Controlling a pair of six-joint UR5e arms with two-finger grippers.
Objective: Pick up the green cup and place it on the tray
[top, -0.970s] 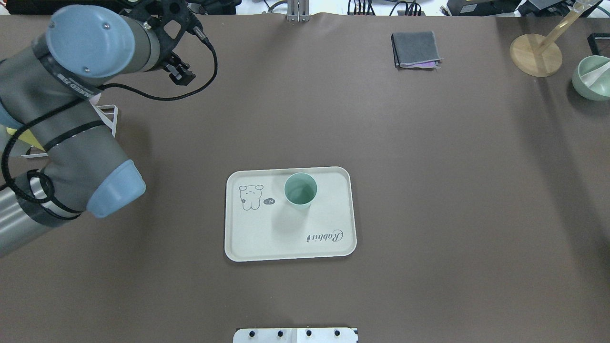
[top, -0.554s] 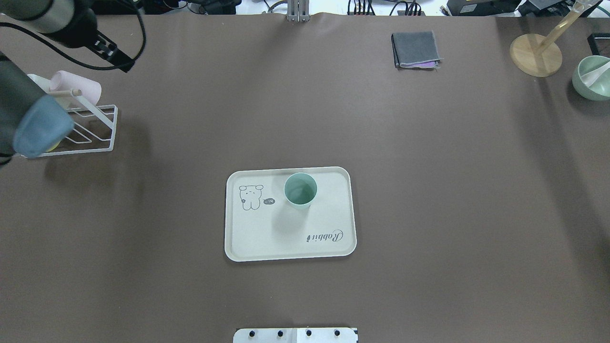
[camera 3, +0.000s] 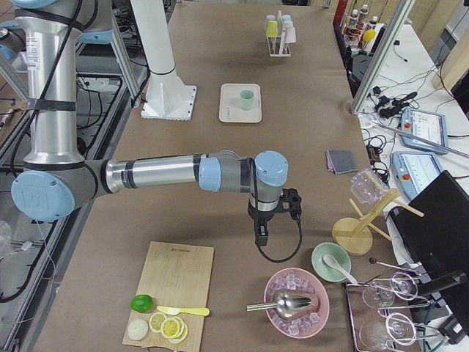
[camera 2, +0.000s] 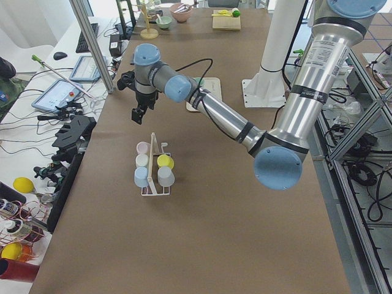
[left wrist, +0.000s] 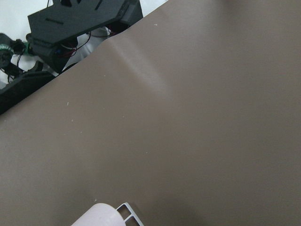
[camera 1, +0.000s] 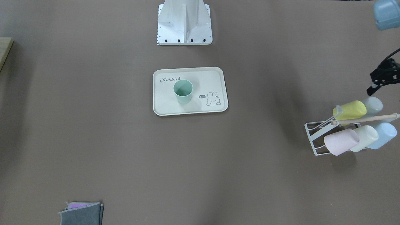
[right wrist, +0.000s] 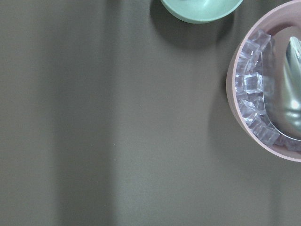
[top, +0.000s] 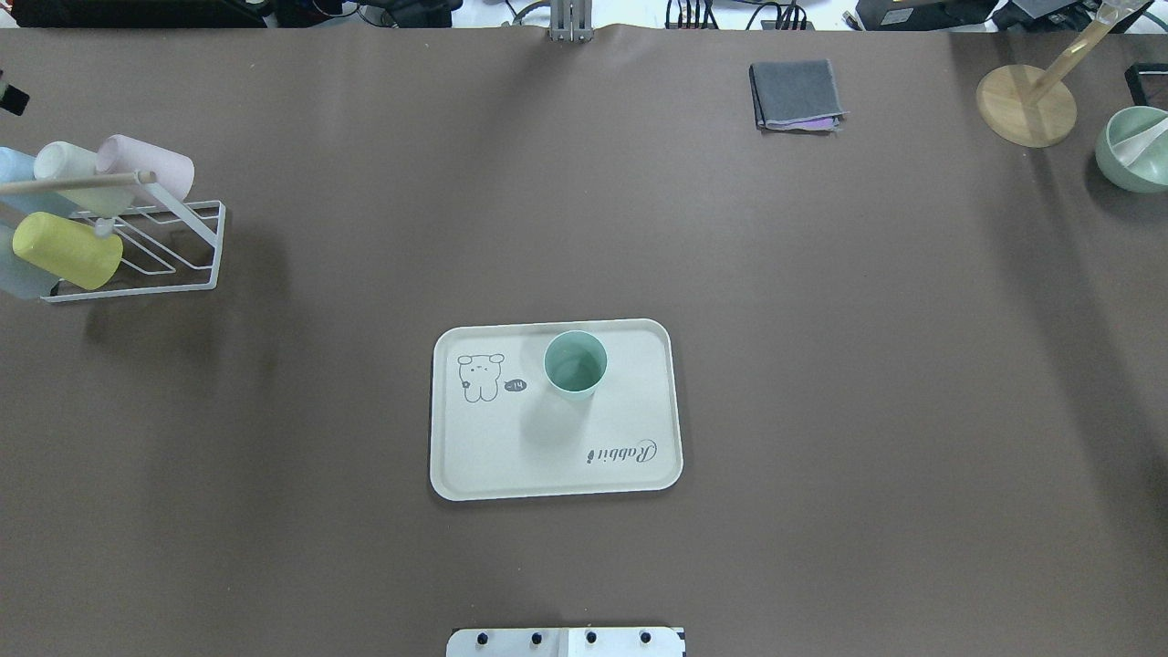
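The green cup (top: pixel 576 364) stands upright on the cream Rabbit tray (top: pixel 511 456) at mid-table, near the tray's far rim; it also shows in the front view (camera 1: pixel 182 91) on the tray (camera 1: pixel 206 109) and in the right side view (camera 3: pixel 248 97). My left gripper (camera 1: pixel 375 87) hangs far off at the table's left end, above the cup rack, empty, its jaws looking apart. It also shows in the left side view (camera 2: pixel 139 114). My right gripper (camera 3: pixel 260 236) shows only in the right side view, far from the tray; it is empty, but I cannot tell whether it is open.
A white wire rack (top: pixel 182 246) with pink, cream, yellow and blue cups stands at the left edge. A folded grey cloth (top: pixel 796 94), a wooden stand (top: pixel 1026 103) and a green bowl (top: pixel 1131 151) sit at the far right. A pink bowl of ice (right wrist: pixel 263 94) lies under the right wrist.
My left arm has swung away to the left and almost out of the overhead view, uncovering the cup rack. The cup and tray have not moved.
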